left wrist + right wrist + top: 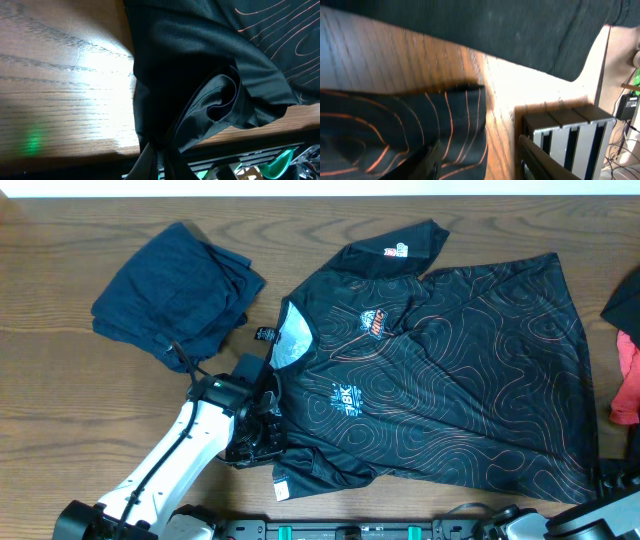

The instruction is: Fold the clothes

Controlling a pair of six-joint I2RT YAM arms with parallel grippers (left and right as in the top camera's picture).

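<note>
Jersey [450,370] lies spread on the counter [60,240], sleeve [220,100] seemingly clamped in the left hand [262,435], right hand [480,160] apart near the hem; the first fold likely needs that sleeve carried inward.

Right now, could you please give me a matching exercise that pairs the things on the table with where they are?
Things:
1. black jersey
2. navy pile of clothes
3. pink-red garment
4. left gripper

Places:
A. at the right edge of the overhead view
B. far left part of the table
C. spread out across the middle
D. at the jersey's near sleeve

Pairs: 1-C, 2-B, 3-A, 4-D
</note>
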